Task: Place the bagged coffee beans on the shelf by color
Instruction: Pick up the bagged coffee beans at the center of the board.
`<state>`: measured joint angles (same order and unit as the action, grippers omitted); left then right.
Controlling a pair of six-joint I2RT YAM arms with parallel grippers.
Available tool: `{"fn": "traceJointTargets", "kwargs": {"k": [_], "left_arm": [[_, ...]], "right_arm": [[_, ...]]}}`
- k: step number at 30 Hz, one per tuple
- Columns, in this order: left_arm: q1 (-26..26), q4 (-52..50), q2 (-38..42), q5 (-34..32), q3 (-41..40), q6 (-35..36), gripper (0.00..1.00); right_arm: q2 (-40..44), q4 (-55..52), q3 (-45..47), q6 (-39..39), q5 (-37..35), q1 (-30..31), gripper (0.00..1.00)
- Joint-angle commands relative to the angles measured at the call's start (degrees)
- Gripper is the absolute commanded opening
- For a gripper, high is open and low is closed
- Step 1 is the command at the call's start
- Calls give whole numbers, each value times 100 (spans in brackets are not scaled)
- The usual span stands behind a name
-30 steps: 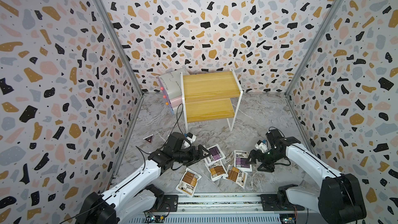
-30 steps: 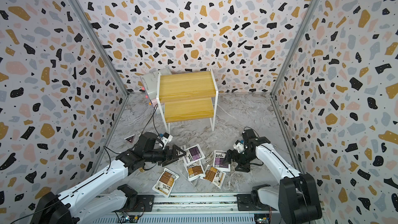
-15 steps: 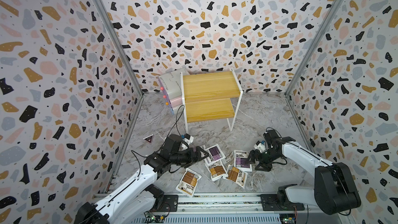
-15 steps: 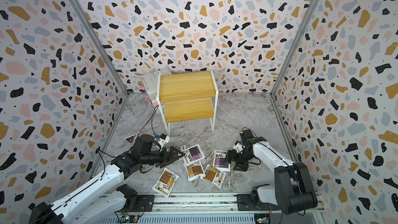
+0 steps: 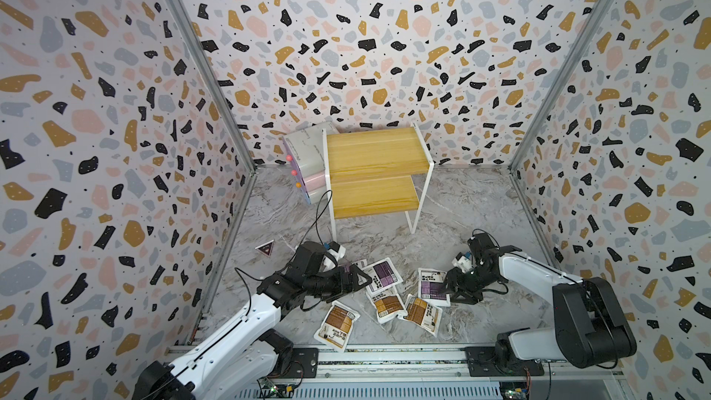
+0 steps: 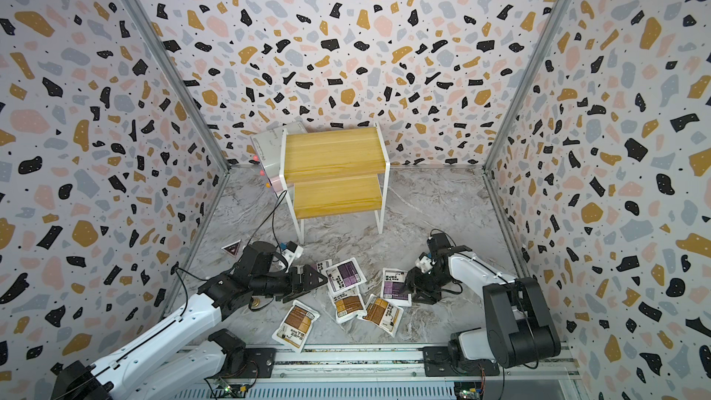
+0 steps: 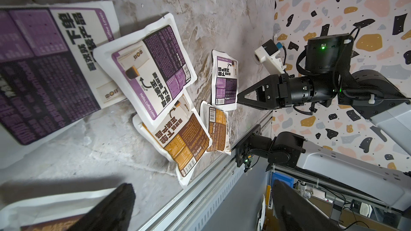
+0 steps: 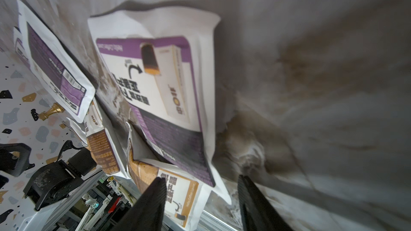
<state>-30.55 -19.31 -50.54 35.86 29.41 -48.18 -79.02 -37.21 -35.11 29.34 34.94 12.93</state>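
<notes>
Table (image 5: 461,202): grey, marble-veined, matte. Shelf (image 5: 375,171), upper centre of frame: two stepped yellow wood-grain boards on thin white metal legs. Pouches (image 5: 386,303): flat, pillowy white rectangles, scattered lower centre on the table, some overlapping. The purple pouch (image 5: 433,284) lies furthest right. My left tool (image 5: 363,280) gapes fully and grips nothing. My right tool (image 5: 448,288) is partly spread, with black tapered fingers (image 8: 155,196) either side of that purple pouch's sealed edge. I see no clamp.
</notes>
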Motion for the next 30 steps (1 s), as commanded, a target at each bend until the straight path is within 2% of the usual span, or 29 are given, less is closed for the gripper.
{"fn": "traceJointTargets", "kwargs": {"k": [1, 8, 17, 22, 25, 30], "left_arm": [[-13, -61, 77, -34, 118, 194, 100], [-13, -73, 64, -35, 148, 204, 100], [-19, -122, -5, -40, 206, 235, 100], [-18, -108, -62, -30, 239, 262, 100], [-11, -124, -106, -23, 282, 291, 100], [-9, -287, -114, -95, 419, 403, 100]], "right_arm": [[-3, 75, 69, 52, 0, 25, 55], [27, 185, 197, 53, -22, 23, 41], [-1, 325, 255, 65, -31, 26, 30], [31, 336, 242, 62, -62, 22, 14], [101, 282, 186, 38, -112, 25, 0], [466, -90, -82, -34, -322, 25, 0]]}}
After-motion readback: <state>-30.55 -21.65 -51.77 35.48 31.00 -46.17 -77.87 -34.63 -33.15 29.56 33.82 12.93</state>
